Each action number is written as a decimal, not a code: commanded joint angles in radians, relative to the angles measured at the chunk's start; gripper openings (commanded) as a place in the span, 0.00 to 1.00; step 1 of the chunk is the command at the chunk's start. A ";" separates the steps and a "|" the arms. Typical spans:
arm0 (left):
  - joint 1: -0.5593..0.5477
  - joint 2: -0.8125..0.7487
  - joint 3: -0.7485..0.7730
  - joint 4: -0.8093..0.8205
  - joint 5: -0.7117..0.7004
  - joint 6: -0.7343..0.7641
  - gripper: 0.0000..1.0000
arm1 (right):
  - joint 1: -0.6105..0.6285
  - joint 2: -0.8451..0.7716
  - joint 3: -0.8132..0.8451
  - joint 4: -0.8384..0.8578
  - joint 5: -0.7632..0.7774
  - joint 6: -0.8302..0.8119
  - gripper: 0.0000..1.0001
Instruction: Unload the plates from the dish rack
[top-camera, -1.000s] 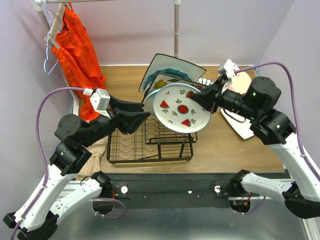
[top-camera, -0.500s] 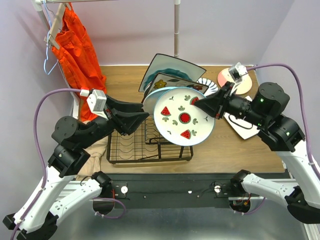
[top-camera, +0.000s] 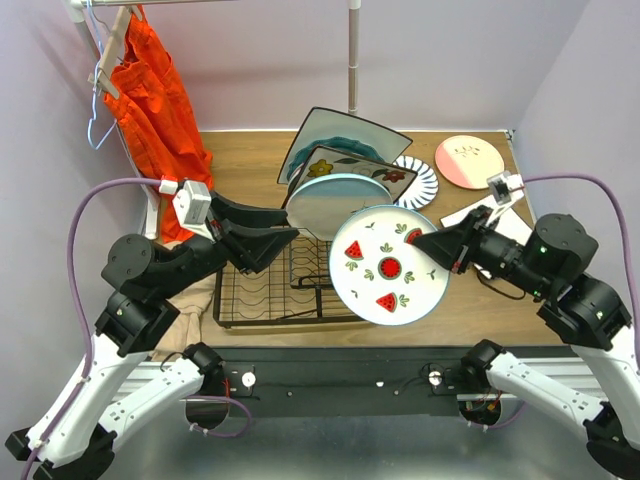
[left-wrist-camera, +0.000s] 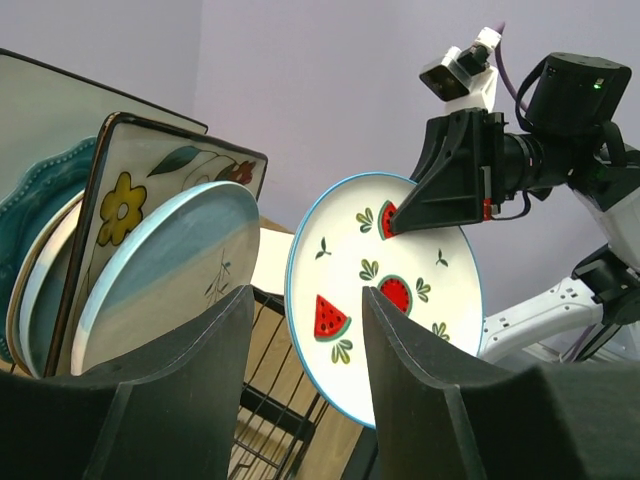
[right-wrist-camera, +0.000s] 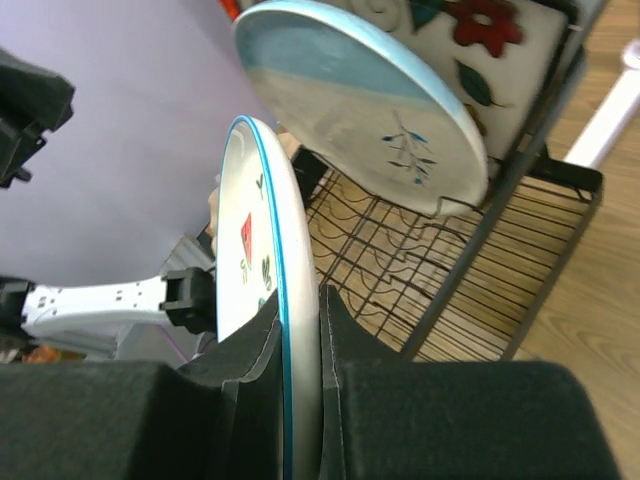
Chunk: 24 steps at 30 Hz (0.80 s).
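Observation:
My right gripper (top-camera: 428, 243) is shut on the rim of a round watermelon-print plate (top-camera: 389, 265), held tilted in the air right of the black wire dish rack (top-camera: 262, 300). The right wrist view shows the plate (right-wrist-camera: 262, 250) edge-on between the fingers (right-wrist-camera: 345, 330). The rack holds a pale blue-and-cream round plate (top-camera: 332, 200), a square flower-print plate (top-camera: 350, 165), a scalloped teal plate and a large plain square plate (top-camera: 335, 130). My left gripper (top-camera: 290, 236) is open and empty by the rack's left side; the left wrist view looks between its fingers (left-wrist-camera: 205, 340) at the held plate (left-wrist-camera: 385, 290).
A cream-pink round plate (top-camera: 470, 160) and a blue-striped round plate (top-camera: 420, 180) lie on the wooden table at the back right. A white square plate (top-camera: 478, 215) lies under my right arm. An orange garment (top-camera: 155, 105) hangs at the back left.
My right gripper has carried the watermelon plate out of the rack, to the right and towards the near edge. The left arm has barely moved.

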 joint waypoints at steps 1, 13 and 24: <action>0.003 0.004 -0.014 0.032 0.042 -0.019 0.56 | 0.006 -0.079 0.007 0.008 0.243 0.097 0.01; 0.003 0.011 -0.020 0.038 0.056 -0.026 0.56 | 0.101 -0.182 0.085 -0.135 0.795 0.145 0.01; 0.003 0.057 -0.031 0.087 0.079 -0.043 0.56 | 0.566 -0.391 0.033 -0.161 1.383 0.211 0.01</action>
